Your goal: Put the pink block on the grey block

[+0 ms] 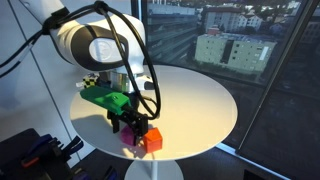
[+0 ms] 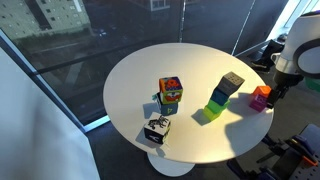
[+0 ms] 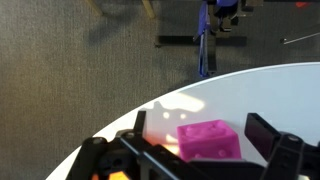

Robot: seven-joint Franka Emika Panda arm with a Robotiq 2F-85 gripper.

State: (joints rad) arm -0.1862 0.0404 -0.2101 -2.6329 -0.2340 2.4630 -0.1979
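Seeing pink block (image 3: 208,140) flat on the white bench (image 3: 280,90), close to the rim, top face clear in the wrist view. Sits between the fingers (image 3: 268,138) of the gripper (image 3: 198,125): spread wide, straddling the block, visible gap on one side, near-touching on the other, so not clamped. Just beside it, orange cube (image 1: 151,138), same bench edge; pink visible next to it in an exterior view (image 1: 133,144). Well apart toward the bench middle, grey block (image 2: 232,82), apparently perched on a green block (image 2: 219,98), with lime-green cube (image 2: 208,114) just beside that. Farther out again: multicoloured block (image 2: 170,93) and black-and-white checkered block (image 2: 157,129), near each other. Can't tell whether pink and orange actually touch.
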